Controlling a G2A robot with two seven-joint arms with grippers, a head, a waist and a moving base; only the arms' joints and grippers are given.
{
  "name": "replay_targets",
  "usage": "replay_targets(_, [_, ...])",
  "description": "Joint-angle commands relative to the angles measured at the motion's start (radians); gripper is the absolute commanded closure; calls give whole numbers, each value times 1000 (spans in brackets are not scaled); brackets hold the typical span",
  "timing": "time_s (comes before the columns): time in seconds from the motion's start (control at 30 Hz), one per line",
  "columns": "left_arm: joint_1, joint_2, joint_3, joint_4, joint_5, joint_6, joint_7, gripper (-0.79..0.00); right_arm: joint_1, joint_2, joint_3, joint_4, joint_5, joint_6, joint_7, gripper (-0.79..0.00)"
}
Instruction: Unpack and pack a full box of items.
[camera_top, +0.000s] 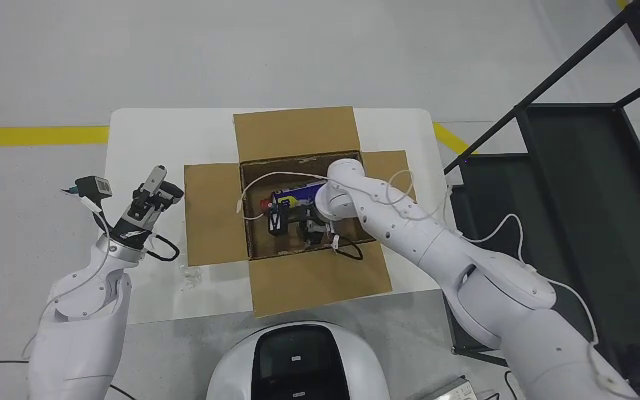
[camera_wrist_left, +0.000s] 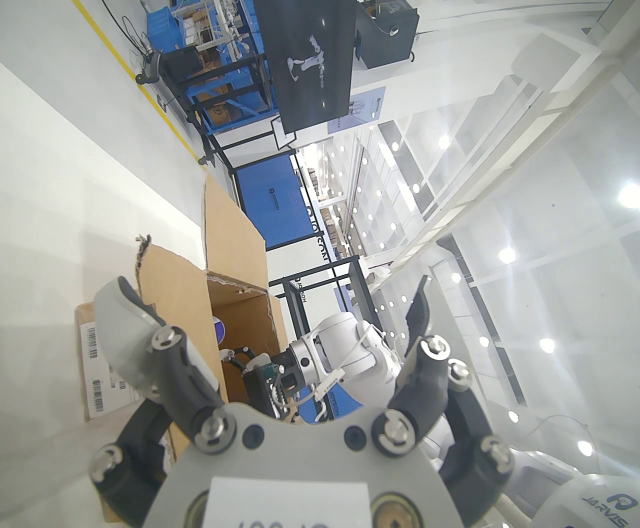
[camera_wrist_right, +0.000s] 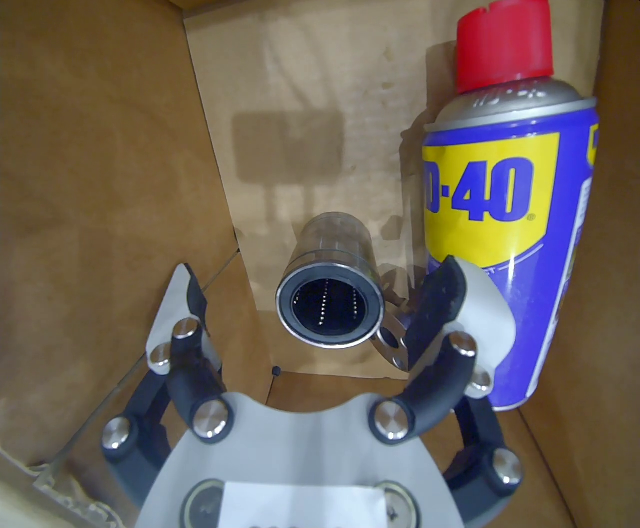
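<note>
My right gripper (camera_wrist_right: 320, 290) is wide open, one finger on each side of the linear bearing (camera_wrist_right: 330, 305) in the cardboard box (camera_wrist_right: 100, 150). I should close centred, clear of the spray can (camera_wrist_right: 505, 210).

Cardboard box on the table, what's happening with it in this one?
The right gripper is down inside the open cardboard box, spread to either side of a metal bearing but not closed on it; a spray can sits right beside it. The left gripper hangs open and empty above the table beside the box.
</note>
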Motion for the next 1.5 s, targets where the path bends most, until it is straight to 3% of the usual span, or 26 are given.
replay_targets(0.0, [0,0,0,0,0,0,0,-785,-3,2,3,-2,-1,-1,-1,-480])
replay_targets(0.07, [0,0,0,0,0,0,0,-785,-6,3,5,-3,-2,-2,-2,-369])
replay_targets(0.17, [0,0,0,0,0,0,0,-785,-9,3,6,-1,-4,-2,-7,-274])
replay_targets(0.2, [0,0,0,0,0,0,0,-785,-9,3,7,-1,-6,-2,-8,-212])
replay_targets(0.27, [0,0,0,0,0,0,0,-785,-10,3,7,-1,-8,-1,-12,0])
replay_targets(0.57, [0,0,0,0,0,0,0,-785,-10,18,29,-103,-45,12,18,0])
replay_targets(0.77, [0,0,0,0,0,0,0,-785,-46,63,96,-295,-33,32,124,0])
replay_targets(1.03, [0,0,0,0,0,0,0,-785,-101,138,154,-500,13,67,159,0])
replay_targets(1.47, [0,0,0,0,0,0,0,-785,-105,143,157,-508,23,63,155,0])
